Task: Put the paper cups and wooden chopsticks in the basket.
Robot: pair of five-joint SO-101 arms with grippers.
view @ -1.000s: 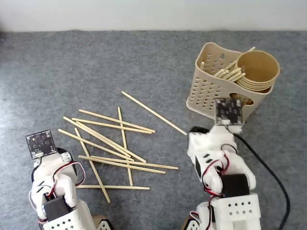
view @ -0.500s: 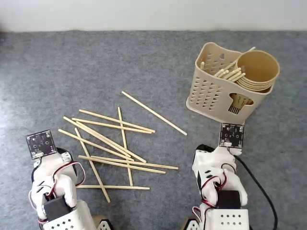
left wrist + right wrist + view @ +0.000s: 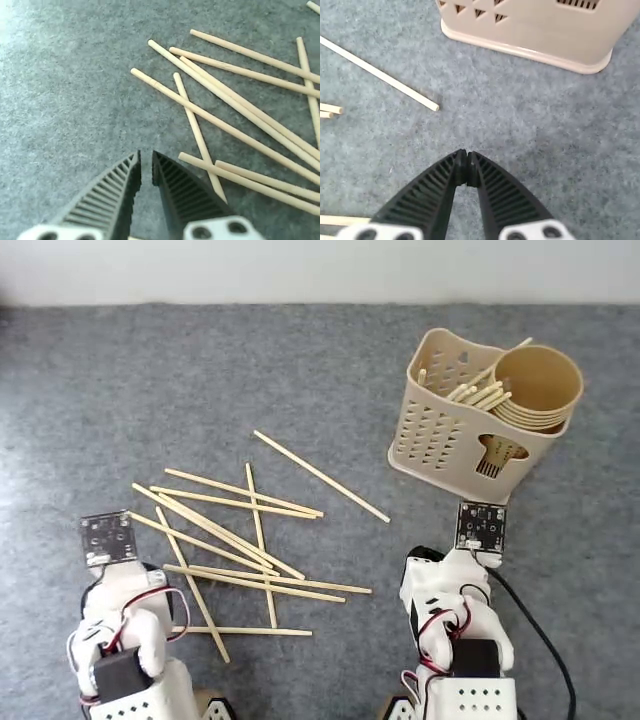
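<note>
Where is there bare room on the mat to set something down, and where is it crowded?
Bare grey mat spans the far side, beyond the scattered chopsticks and left of the basket. A smaller bare patch lies between the basket and the right gripper. Crowded: the chopstick pile at near left.

- Basket — one.
- Paper cups — one nested stack inside it; the rims sit too close together to count.
- Loose wooden chopsticks lying outside — eleven.
- Standing chopsticks beside the stack — at least five ends show, exact number unclear.
- Robot arms — two.
</note>
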